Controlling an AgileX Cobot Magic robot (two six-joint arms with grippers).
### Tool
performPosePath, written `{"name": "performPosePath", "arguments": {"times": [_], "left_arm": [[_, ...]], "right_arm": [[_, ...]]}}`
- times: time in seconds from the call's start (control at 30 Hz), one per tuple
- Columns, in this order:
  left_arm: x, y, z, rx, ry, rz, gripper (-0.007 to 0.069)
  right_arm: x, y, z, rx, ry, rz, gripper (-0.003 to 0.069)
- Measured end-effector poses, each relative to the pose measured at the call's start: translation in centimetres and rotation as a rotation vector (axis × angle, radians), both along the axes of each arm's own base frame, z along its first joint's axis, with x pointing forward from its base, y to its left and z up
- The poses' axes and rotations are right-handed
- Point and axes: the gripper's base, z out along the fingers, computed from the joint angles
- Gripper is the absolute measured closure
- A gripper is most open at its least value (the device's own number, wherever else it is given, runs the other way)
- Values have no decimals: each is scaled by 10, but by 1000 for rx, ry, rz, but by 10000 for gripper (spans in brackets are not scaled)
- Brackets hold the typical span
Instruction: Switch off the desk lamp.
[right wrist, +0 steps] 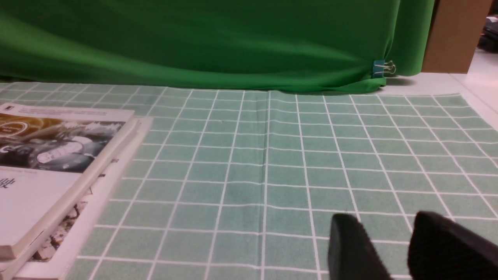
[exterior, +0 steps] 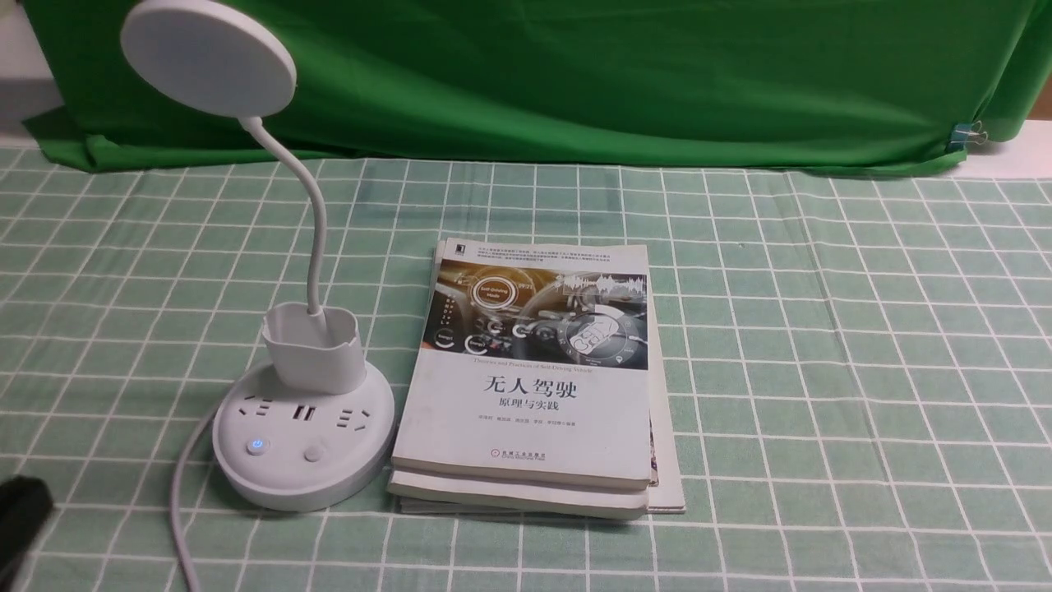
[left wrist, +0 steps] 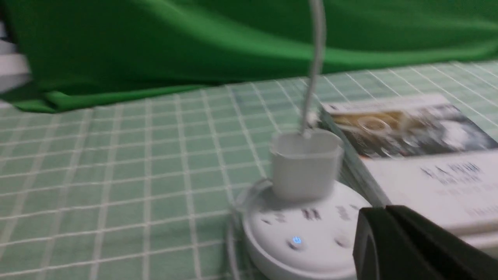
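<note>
The white plastic desk lamp with round disc head (exterior: 208, 56) stands on the table just left of the stacked books (exterior: 534, 378). Its light base may slide, so press the blue-lit button (exterior: 257, 445) straight down. Left gripper (left wrist: 393, 241) jaws closed, empty; right gripper (right wrist: 385, 241) jaws parted, empty

One white plastic desk lamp (exterior: 302, 427) with two round buttons, one lit blue. Three stacked paperback books (exterior: 534, 386). One green backdrop cloth (exterior: 575, 74). One small binder clip (exterior: 968, 136).
</note>
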Motion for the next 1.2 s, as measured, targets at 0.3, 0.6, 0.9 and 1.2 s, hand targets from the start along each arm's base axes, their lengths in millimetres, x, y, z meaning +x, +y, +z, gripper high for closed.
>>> {"name": "performPosePath", "arguments": {"times": [0.3, 0.6, 0.9, 1.2], "left_arm": [[3, 7, -27, -73, -26, 161, 624], [4, 6, -59, -141, 87, 163, 624], [4, 6, -59, -141, 90, 163, 624], [4, 6, -59, -138, 90, 163, 624]], "right_arm": [[0, 0, 0, 0, 0, 0, 417], [0, 0, 0, 0, 0, 0, 417], [0, 0, 0, 0, 0, 0, 417], [0, 0, 0, 0, 0, 0, 417]]}}
